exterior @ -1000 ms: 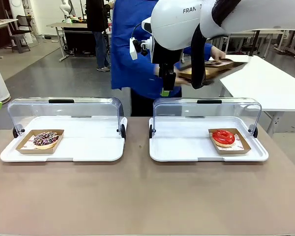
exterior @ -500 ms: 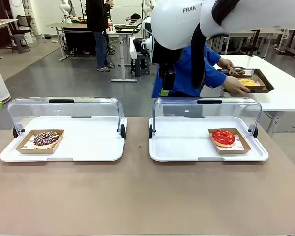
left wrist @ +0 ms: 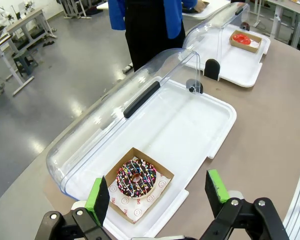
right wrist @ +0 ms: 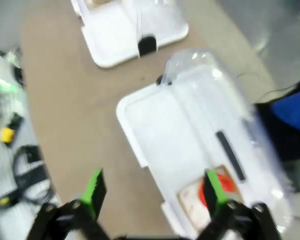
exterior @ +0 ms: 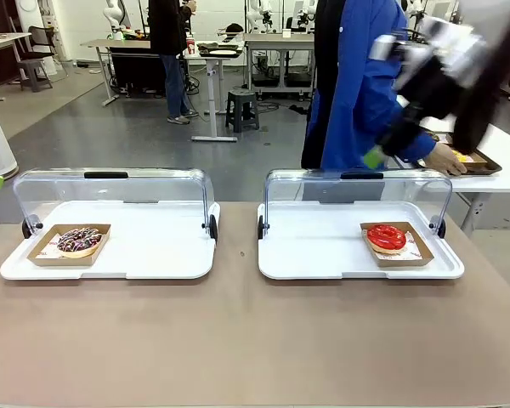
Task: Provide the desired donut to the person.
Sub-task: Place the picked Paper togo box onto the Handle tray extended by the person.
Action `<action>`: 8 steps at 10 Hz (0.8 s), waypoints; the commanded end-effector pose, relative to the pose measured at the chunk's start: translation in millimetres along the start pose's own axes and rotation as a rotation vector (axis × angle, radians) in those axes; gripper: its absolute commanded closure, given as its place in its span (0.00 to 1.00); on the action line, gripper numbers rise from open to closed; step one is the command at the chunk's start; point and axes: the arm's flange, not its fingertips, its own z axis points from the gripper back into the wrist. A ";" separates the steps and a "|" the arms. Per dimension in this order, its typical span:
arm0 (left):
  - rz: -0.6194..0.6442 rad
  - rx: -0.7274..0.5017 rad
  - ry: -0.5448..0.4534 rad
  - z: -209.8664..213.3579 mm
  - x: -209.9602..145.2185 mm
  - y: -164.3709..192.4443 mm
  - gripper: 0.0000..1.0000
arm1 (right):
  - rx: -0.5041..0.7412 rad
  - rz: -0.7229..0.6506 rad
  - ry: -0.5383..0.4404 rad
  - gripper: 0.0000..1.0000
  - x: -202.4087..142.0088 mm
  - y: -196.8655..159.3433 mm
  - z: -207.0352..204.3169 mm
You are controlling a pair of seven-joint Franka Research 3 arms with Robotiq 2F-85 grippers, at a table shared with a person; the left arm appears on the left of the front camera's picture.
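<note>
Left pincer (left wrist: 157, 192) spread, empty, choc sprinkle donut (left wrist: 136, 178) just beyond, betw. its fingertips; person (left wrist: 149, 20) well away.

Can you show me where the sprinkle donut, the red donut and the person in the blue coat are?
sprinkle donut (left wrist: 136, 178): left wrist view, on its chocolate icing.
red donut (exterior: 386, 237): front view, on its red glaze.
person (exterior: 357, 93): front view, on the blue coat.

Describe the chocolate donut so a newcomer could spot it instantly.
Start at the brown table with two white trays under clear flip-up lids. Take the tray on the robot's left; near its outer front corner sits a shallow cardboard box. The chocolate donut lies in it, dark with coloured sprinkles, unlike the plain red-glazed donut in the other tray.
</note>
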 end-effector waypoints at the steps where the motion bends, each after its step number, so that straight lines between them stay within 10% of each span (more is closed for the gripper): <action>1: 0.004 -0.003 -0.009 0.4 -1.1 0.0 0.00 | 0.000 -0.041 -0.215 0.00 -66.0 -0.1 17.1; 5: 0.004 -0.003 -0.009 0.4 -1.1 0.0 0.00 | 0.005 0.084 -0.458 0.00 -135.0 -11.5 32.8; 8: 0.004 -0.003 -0.009 0.4 -1.1 0.0 0.00 | -0.033 0.148 -0.449 0.00 -147.6 -5.6 31.9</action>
